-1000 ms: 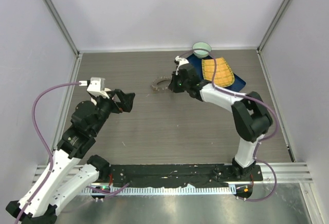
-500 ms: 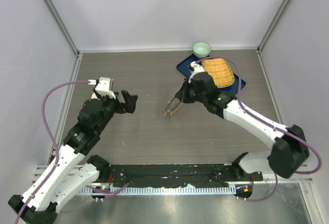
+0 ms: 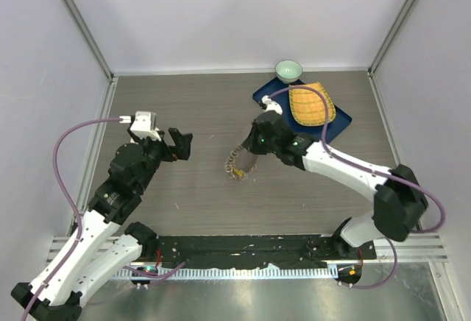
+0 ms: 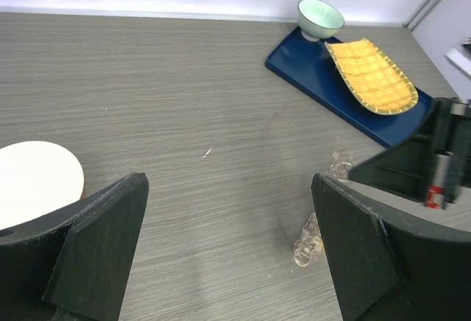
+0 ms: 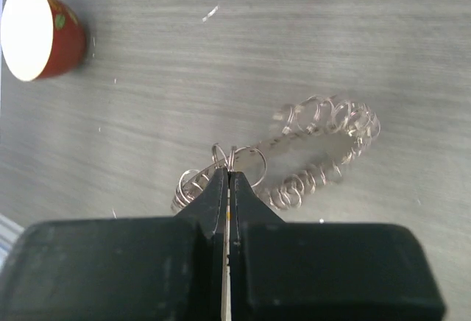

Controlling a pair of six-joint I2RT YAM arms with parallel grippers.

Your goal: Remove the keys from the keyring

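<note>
Though left end effector [image 4: 232, 251] wide apart, right end effector [image 5: 227, 177] pinched tight on the keyring [image 5: 274, 140], wire coils all round.

a grey wood-grain table [image 3: 191, 100] carries a dark blue tray [image 4: 305, 67] at its far right, a pale green bowl [image 3: 288, 69] just beside the tray's far end, a red bowl [image 5: 40, 32] with a white inside, and seemingly the low end of the keyring [image 3: 237, 163].

You can't tell single keys apart on the keyring [image 5: 283, 139]. Its stretch nearest the right gripper [image 5: 228, 171] sits hidden behind the pressed-together fingertips [image 5: 211, 202].
</note>
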